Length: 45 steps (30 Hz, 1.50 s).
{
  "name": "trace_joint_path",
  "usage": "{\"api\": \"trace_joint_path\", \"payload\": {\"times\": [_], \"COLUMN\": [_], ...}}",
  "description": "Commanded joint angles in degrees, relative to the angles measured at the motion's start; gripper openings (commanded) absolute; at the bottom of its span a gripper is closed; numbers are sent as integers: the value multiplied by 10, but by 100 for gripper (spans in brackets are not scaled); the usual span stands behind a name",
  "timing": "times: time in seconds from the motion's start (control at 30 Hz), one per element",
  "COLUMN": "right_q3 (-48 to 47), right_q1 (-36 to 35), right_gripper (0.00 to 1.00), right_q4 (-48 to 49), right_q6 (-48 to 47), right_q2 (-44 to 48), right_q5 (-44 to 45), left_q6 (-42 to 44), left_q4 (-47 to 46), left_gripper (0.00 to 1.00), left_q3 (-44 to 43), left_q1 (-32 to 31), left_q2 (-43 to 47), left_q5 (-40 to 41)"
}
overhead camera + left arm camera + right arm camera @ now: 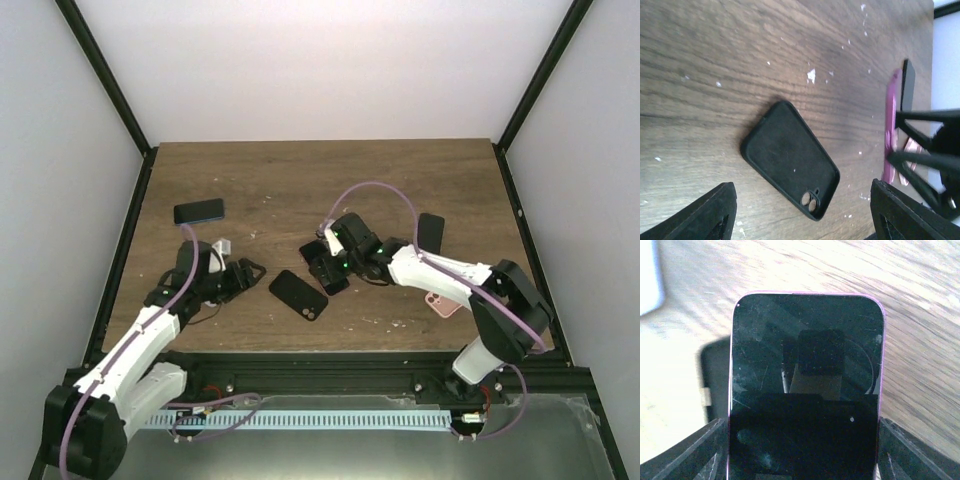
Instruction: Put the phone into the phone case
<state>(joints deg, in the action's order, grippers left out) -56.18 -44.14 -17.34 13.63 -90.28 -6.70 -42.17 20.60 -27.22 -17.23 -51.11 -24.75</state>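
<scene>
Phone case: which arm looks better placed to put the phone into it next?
Right. The right gripper holds the phone close beside the black phone case. The left gripper is open and empty, facing the case; it might only steady it.

A dark brown wood-grain table top (300, 175) fills the middle of the top view, its surface dotted with small white flecks (811, 76). A plain white back wall (320, 70) stands at 12 o'clock, with matching white side panels at 9 o'clock (50, 200) and 3 o'clock (590, 200). Slim black frame struts rise from the far corners toward 11 o'clock (105, 75) and 1 o'clock (535, 75). At 6 o'clock a black metal rail (330, 365) borders the table, with a grey metal sheet (560, 440) below it. The light is even and soft, and glares pale on the wood in the right wrist view.
</scene>
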Motion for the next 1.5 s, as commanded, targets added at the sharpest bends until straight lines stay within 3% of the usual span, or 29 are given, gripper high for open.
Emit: {"api": "trace_joint_path", "payload": {"times": [0.0,0.23,0.4,0.77,1.47], "right_q3": [-1,-50,-77,-140,-205], "right_q1": [-30,-66,-78,-92,-111], "right_gripper": [61,60,60,61,61], "right_q4": [74,53,31,-51,-140], "right_q6": [-65,-82,-89,-94,-91], "right_q2": [25,-37,-76,-148,-201], "right_q5": [-82,-91,-75,-58,-24], "left_q6": [11,25,26,17,10], "left_q4": [-8,23,28,-3,-24], "left_gripper": [76,90,93,84,82], "left_q3": [-14,-18,-10,11,38], "left_q1": [58,91,93,92,92], "left_q2": [9,23,19,8,6], "left_q5": [-39,-53,-44,-51,-56]}}
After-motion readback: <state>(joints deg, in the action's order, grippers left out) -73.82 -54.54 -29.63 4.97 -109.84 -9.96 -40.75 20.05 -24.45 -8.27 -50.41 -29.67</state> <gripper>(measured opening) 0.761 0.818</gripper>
